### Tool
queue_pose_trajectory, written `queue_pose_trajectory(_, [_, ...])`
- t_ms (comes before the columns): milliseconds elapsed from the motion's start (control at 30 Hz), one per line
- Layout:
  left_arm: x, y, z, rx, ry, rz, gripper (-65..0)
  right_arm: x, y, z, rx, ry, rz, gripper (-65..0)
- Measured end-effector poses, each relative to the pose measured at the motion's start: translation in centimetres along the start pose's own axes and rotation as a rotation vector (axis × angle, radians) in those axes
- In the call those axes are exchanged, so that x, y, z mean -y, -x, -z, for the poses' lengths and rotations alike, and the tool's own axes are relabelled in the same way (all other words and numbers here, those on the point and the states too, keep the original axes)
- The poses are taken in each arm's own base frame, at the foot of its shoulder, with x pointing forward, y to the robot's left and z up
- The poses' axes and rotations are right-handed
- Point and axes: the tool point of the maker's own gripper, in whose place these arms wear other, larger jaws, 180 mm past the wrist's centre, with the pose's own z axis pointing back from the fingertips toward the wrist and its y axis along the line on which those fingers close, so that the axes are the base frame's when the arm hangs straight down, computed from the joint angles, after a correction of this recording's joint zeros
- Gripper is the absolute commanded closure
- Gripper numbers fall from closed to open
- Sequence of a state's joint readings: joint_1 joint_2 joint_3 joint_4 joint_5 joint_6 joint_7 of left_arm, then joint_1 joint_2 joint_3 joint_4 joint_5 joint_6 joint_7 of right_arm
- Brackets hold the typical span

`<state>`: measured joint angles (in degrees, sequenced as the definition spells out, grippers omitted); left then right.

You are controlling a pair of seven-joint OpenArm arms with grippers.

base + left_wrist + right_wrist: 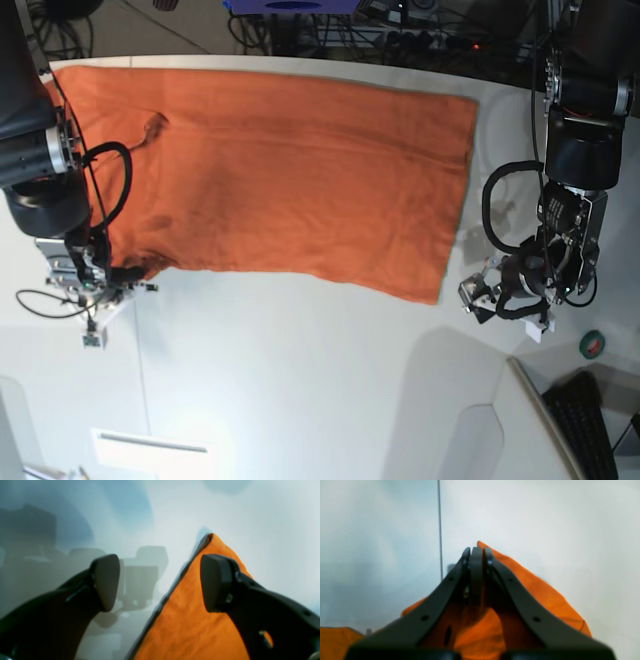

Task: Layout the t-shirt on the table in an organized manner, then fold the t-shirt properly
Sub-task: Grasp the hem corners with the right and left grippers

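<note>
The orange t-shirt lies spread as a wide flat rectangle across the far half of the white table. My right gripper is at the shirt's near left corner. In the right wrist view its jaws are pressed together, with the orange cloth rising to a peak at their tips. My left gripper sits low just outside the near right corner. Its fingers stand wide apart in the left wrist view, and the shirt's pointed corner lies under the right-hand one, not pinched.
A thin dark seam runs across the tabletop. A green tape roll lies on the table at the near right, with a keyboard just nearer. Cables and equipment crowd the far edge.
</note>
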<state>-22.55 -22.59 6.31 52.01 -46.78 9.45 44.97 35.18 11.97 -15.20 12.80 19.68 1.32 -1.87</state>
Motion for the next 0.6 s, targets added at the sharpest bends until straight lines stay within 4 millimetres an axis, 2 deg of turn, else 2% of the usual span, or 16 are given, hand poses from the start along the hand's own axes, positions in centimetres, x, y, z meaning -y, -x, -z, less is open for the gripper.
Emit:
queue_pose_trajectory(200, [0.1,-0.4,0.0,0.009,-0.002,0.002,-47.1,-0.6,-0.4,-0.5,0.049,-0.025,-0.021,0.0])
queue_pose_trajectory(333, [0.9,-2.0,-0.4,0.035,0.009,0.009,-47.2,-1.0,-0.9,-1.6,0.081,-0.049,-0.05,0.0])
queue_pose_trajectory(433, [1.2,-2.4,-0.5,0.044,0.016,0.012,-47.2,-0.5,-2.5,-2.8,0.116,-0.057,-0.004,0.0])
queue_pose_trajectory(533, [0.8,-1.8,-0.3,0.03,0.009,0.01,-47.4,0.3,-4.1,-4.0,0.147,-0.056,0.053,0.0])
queue_pose_trajectory(600, [0.3,-1.5,0.1,0.016,-0.004,-0.005,-47.6,0.5,-4.5,-4.3,0.142,-0.055,0.069,0.0])
